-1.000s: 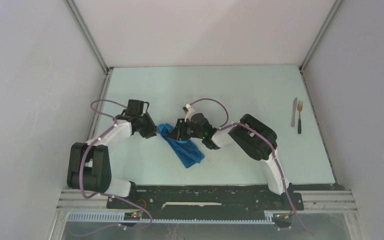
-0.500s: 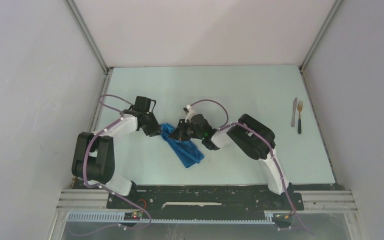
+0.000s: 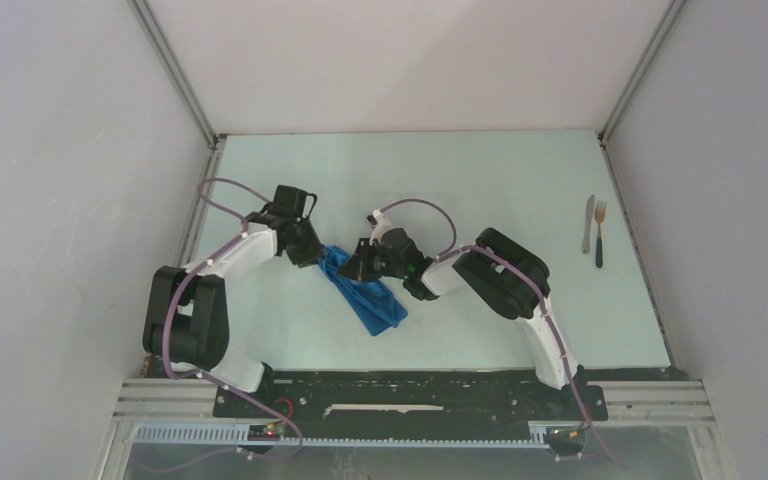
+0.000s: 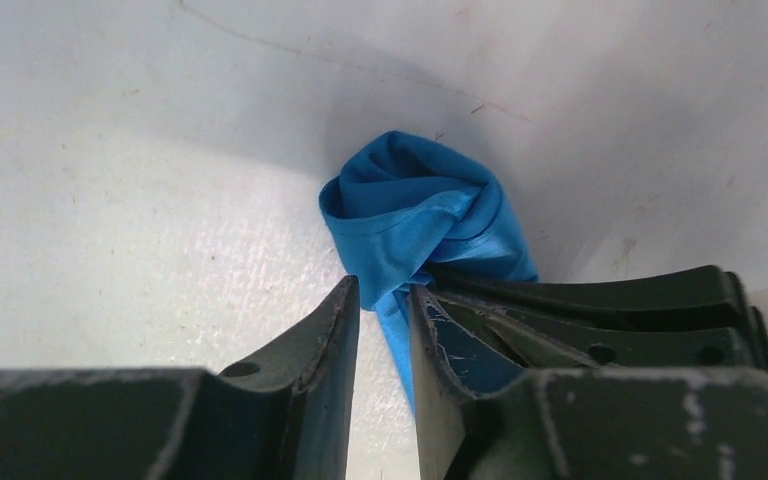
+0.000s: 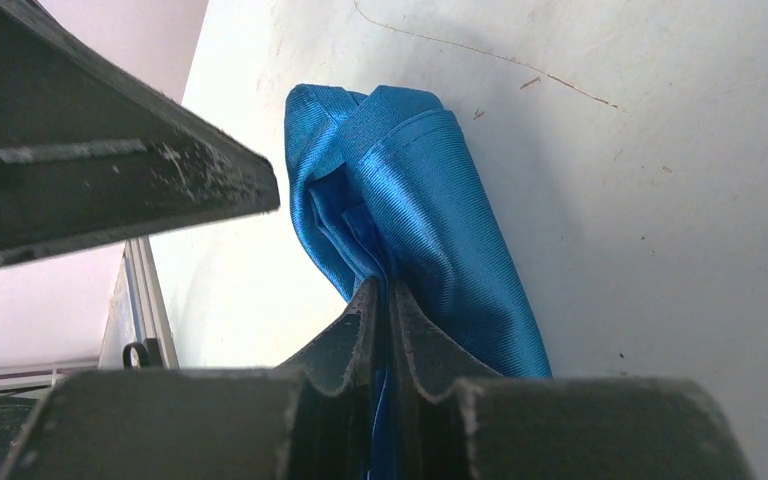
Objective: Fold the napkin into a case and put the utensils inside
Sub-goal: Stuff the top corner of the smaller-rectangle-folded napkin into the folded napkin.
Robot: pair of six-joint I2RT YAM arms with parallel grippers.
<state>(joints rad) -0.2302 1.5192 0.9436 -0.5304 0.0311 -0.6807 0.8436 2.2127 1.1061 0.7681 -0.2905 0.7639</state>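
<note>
The left gripper [image 3: 318, 256] has swung in closer over the last second and is now closing by the far end of the napkin [image 3: 372, 297]. The right gripper [image 3: 352, 266], wider a moment ago, is clamped on the cloth just beside it. There is one napkin, bunched into a narrow strip mid-table [image 3: 480, 180]. One knife [image 3: 587, 222] and one fork [image 3: 599, 236] lie side by side near the right edge, well apart from the cloth, on bare tabletop.
</note>
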